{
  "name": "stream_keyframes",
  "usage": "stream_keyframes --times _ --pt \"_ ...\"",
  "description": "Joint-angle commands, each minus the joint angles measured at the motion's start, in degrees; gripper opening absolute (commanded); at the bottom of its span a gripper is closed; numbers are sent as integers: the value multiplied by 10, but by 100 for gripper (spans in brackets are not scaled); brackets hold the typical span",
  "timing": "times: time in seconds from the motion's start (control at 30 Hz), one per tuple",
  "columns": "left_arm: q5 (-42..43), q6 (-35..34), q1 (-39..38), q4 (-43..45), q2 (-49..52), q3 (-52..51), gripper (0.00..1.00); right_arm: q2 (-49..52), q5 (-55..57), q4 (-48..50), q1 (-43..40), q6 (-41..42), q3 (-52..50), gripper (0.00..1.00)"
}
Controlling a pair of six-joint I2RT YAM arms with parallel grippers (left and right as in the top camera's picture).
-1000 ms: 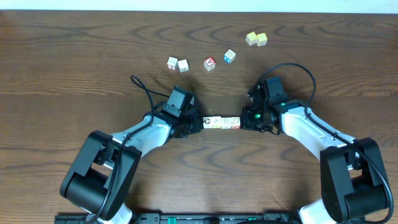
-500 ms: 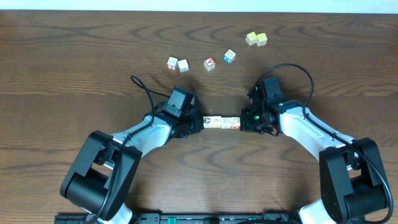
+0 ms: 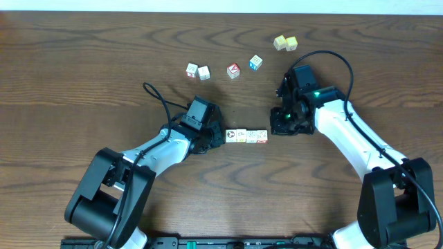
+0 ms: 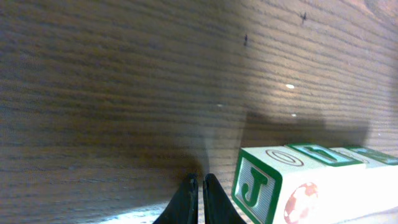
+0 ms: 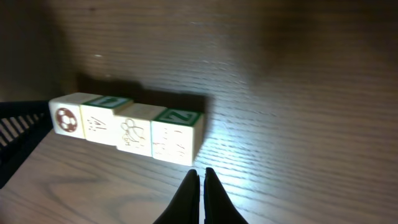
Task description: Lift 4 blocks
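Overhead: the blocks [image 3: 247, 135] sit as 4 in one tight row on the table [image 3: 83, 83], long axis running side to side btwn the two arms. The left gripper [image 3: 223, 136] is at the row's left end, tips right by the end cube; touching or not, can't tell. The right gripper [image 3: 273, 130] is near the other end, raised above the blocks' level. Six loose cubes [image 3: 233, 70] lie scattered on the far side.

Left wrist cam shows more: left gripper [image 4: 200, 186] fingers pinched together, nothing btwn them, just beside the blocks [image 4: 292, 186]; the end cube has a green J face & a red ball pic.

Right wrist cam: right gripper [image 5: 199, 180] also pinched together & empty, tips raised above the blocks' level, off their right end. The nearest cube has a green Z on top, and the row's shadow falls on the wood behind.
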Motion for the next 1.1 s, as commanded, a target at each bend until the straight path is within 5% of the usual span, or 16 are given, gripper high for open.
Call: stream_keyframes --times 0.0,1.07 --pt "-37 1 -1 -10 -1 7 7 -4 -19 22 24 -10 -17 3" --pt "-37 1 -1 -11 -1 6 7 20 -38 137 37 23 -97 1"
